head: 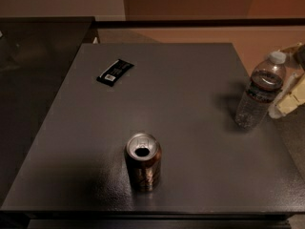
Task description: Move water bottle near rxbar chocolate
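Hovering just right of the clear ribbed plastic water bottle (261, 92), the cream claw (293, 82), open or closed I cannot tell, is seemingly closing in on the bottle for a carry toward the far-left flat black rxbar chocolate (115, 72).

One high view faces down over table (190, 104) — gripper (291, 93) at right edge.

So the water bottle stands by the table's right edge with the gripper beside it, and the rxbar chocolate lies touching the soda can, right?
Not quite. The camera view shows the rxbar chocolate lying far back on the left, well apart from the soda can. The water bottle and gripper are as you say.
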`<action>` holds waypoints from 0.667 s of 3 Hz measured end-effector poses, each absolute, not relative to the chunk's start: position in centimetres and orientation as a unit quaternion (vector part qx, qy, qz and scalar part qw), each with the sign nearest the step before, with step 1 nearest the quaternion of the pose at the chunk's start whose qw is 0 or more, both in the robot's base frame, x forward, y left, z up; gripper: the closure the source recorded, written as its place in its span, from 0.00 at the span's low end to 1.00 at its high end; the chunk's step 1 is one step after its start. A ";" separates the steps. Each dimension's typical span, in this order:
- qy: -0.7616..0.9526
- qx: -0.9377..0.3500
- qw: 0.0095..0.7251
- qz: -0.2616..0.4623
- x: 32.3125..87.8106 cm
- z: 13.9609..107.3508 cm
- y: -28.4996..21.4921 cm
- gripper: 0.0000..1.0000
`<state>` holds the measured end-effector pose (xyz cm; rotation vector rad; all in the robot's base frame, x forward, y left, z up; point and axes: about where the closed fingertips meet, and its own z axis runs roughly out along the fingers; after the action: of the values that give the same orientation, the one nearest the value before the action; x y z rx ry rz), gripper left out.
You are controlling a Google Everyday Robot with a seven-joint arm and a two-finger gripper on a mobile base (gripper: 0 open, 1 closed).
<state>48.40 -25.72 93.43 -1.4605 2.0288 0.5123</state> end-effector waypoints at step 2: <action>0.742 -0.540 0.318 0.239 48.3 93.4 -23.5 0.17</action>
<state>48.28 -23.48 93.41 -1.4200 1.9528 0.6297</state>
